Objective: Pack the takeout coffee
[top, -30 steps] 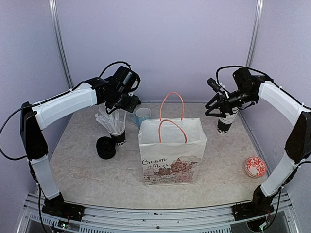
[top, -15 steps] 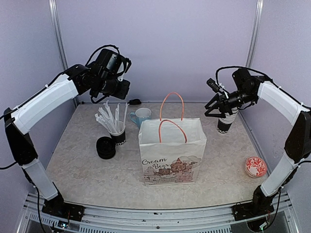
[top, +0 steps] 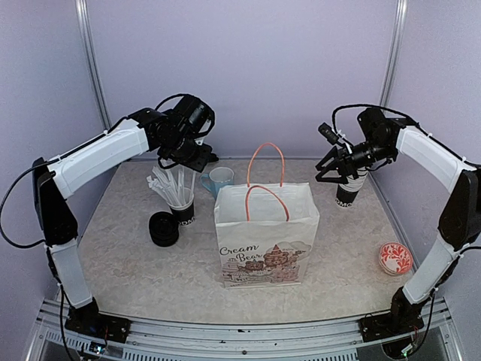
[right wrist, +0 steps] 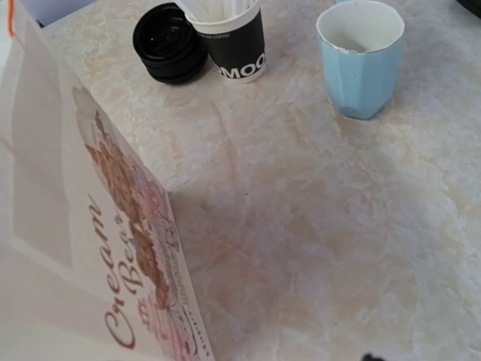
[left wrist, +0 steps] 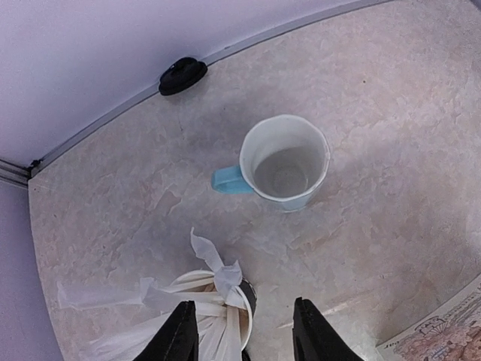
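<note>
Top view: one takeout cup [top: 346,193] stood upright on the bench [top: 135,256] at the back right, lidless as far as could be told; a second cup at the left held the sticks, and the inside of the paper bag [top: 264,237] at centre could not be seen. The stack of black lids [top: 164,228] sat on the left, just beside the stick cup [top: 183,210], with the blue mug [top: 221,179] behind. The right hand [top: 325,167] hung above and just left of the takeout cup, fingers pointing toward the bag and looking spread, with nothing between them. The left hand [top: 197,156] hung above the stick cup and mug, arm reaching in from the left. Left wrist view: both fingers apart and empty, pointing down between the mug and the sticks. Right wrist view: own fingers out of frame; bag side, lids, stick cup and mug showed, not the takeout cup at the back right, so the hand faced away from it. Judgement: thin paper, light, easily crushed or tipped, likely smooth-walled. Best taken around the mid-wall with a gentle squeeze and kept upright; the lids are stiffer plastic — grip by the rim.
</note>
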`<state>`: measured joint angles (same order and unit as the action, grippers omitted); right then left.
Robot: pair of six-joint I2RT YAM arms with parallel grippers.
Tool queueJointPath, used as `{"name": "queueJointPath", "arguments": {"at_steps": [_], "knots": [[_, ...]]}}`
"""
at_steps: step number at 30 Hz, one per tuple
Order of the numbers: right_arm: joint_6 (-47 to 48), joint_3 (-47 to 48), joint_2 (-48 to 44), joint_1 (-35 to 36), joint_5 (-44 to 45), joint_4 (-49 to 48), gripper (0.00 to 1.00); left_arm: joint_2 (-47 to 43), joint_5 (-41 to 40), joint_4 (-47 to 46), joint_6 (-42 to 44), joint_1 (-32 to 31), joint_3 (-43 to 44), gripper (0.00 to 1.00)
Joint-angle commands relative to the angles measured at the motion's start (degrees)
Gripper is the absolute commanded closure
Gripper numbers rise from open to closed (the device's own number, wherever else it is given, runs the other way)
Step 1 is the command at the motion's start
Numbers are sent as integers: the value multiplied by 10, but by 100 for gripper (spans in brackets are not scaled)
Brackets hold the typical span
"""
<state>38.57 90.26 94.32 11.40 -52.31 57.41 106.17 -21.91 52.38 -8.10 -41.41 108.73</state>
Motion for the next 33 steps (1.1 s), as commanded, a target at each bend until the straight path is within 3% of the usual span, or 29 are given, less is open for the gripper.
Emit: {"name": "queueJointPath", "arguments": {"at_steps": [1, 6, 15, 20, 26, 33], "knots": [[5, 5, -5, -7, -10, 7, 32, 11, 8, 18, -11, 8, 19, 59], [5, 5, -4, -7, -12, 7, 32, 25, 5, 16, -12, 10, 18, 66], [6, -1, -8, -7, -11, 5, 32, 51, -16, -5, -9, 10, 14, 69], [5, -7, -13, -7, -11, 3, 32, 59, -23, -8, -13, 12, 16, 86], [5, -13, -14, -7, -10, -2, 32, 49, -37, -11, -11, 12, 11, 99], [4, -10, -11, -7, -11, 0, 32, 32, -42, 10, -13, 9, 13, 100]]}}
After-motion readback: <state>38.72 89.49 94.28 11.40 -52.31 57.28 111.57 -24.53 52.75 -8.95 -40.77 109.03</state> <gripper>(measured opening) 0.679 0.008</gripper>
